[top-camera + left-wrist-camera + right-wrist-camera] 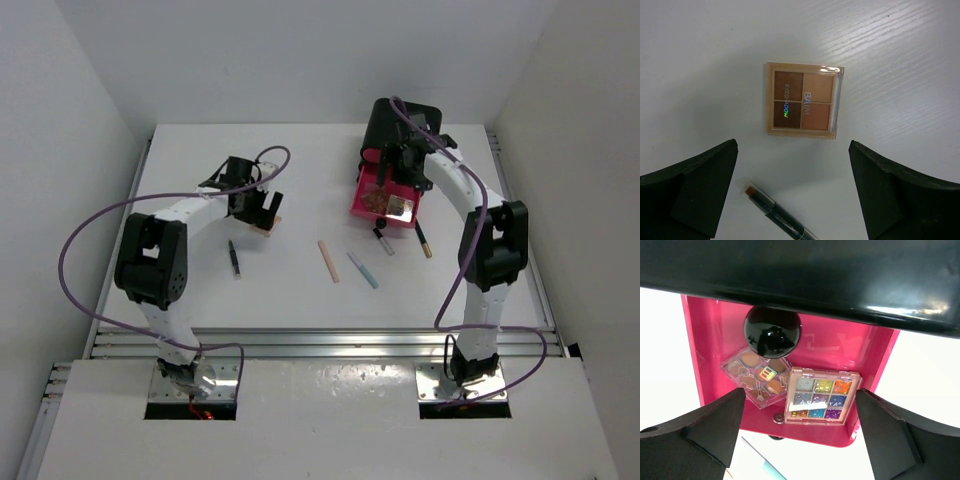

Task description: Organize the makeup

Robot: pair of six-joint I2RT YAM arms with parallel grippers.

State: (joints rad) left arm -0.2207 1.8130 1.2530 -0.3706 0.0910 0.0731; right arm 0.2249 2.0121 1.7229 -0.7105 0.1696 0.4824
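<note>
Left gripper (792, 150) hung, jaws spread, above the brown four-pan palette (803, 99) lying flat on the bench (700, 60) at frame centre; right gripper (800, 405), jaws also spread, faced the pink drawer (710, 350) holding a glitter palette (821, 399) and a neutral palette (756, 375) side by side.

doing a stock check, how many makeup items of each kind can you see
eyeshadow palettes: 3, one on the table, two in the pink drawer
coloured sticks: 2
dark pencils: 3
total: 8
</note>
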